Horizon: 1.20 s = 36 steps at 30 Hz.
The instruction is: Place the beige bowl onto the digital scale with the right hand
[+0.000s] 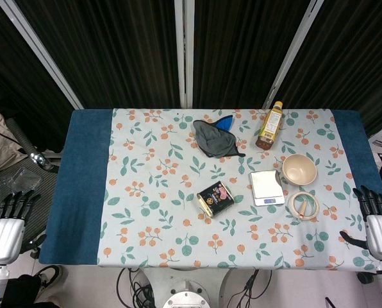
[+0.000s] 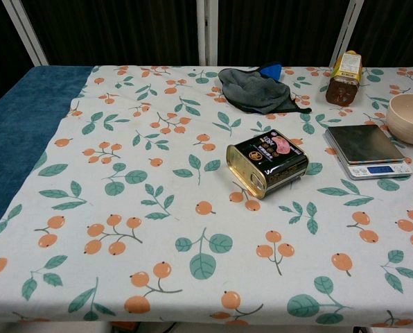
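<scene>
The beige bowl (image 1: 298,169) (image 2: 409,118) stands upright on the floral cloth, just right of the digital scale (image 1: 267,187) (image 2: 367,150). The scale's silver platform carries nothing. My right hand (image 1: 376,221) hangs at the table's right edge, well right of and nearer than the bowl, fingers apart and holding nothing. My left hand (image 1: 8,221) is off the table's left side, fingers also spread and empty. Neither hand shows in the chest view.
A black tin (image 1: 215,198) (image 2: 267,161) lies left of the scale. A tape ring (image 1: 303,205) sits below the bowl. A bottle (image 1: 270,126) (image 2: 344,78) and a grey cloth (image 1: 215,138) (image 2: 255,90) lie toward the back. The blue table covering (image 1: 82,179) runs along the left.
</scene>
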Each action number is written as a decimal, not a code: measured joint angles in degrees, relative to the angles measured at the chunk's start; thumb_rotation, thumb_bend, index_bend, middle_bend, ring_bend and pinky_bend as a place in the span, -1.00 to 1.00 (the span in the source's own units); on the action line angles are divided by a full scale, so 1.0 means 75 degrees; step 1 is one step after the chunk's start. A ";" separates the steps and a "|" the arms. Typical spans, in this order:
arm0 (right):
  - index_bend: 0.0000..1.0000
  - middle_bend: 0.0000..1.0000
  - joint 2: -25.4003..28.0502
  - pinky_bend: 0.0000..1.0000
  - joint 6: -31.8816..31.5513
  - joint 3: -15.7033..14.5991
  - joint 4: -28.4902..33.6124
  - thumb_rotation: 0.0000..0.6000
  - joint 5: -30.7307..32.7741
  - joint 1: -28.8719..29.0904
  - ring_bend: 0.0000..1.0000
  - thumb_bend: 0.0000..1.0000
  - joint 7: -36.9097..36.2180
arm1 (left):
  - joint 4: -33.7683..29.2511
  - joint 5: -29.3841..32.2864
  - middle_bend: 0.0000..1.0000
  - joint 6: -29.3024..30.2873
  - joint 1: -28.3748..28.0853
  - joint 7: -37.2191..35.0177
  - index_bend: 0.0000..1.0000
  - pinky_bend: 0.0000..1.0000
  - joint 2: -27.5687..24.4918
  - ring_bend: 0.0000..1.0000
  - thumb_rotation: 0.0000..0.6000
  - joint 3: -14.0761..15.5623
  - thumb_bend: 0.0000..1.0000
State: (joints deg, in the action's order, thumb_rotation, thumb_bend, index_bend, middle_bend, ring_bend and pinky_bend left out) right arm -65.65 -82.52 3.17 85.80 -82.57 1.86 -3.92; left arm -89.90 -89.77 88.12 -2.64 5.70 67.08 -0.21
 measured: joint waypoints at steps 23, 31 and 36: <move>-1.00 -1.00 0.0147 -1.00 0.1100 0.0553 -0.0143 1.00 0.0973 0.0597 -1.00 -0.95 0.0126 | 0.0006 -0.0051 -0.90 0.0016 0.0007 -0.0114 -0.75 -0.93 -0.0046 -1.00 1.00 0.0025 -0.76; -1.00 -1.00 0.0223 -1.00 0.2742 0.1056 -0.0179 1.00 0.1918 0.1670 -1.00 -0.95 0.0691 | 0.0094 -0.0154 -0.90 -0.0055 -0.0070 -0.0165 -0.75 -0.93 0.0015 -1.00 1.00 0.0048 -0.75; -1.00 -1.00 0.0211 -1.00 0.3850 0.1253 -0.0091 1.00 0.2769 0.2558 -1.00 -0.97 0.1445 | 0.0176 -0.0119 -0.90 -0.0023 -0.0016 -0.0283 -0.75 -0.93 0.0042 -1.00 1.00 0.0081 -0.76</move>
State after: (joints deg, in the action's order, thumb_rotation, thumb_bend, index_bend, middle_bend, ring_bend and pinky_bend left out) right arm -64.07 -53.64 12.57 85.12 -61.81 21.04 6.92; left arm -88.58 -90.66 87.95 -2.76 3.58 67.39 0.39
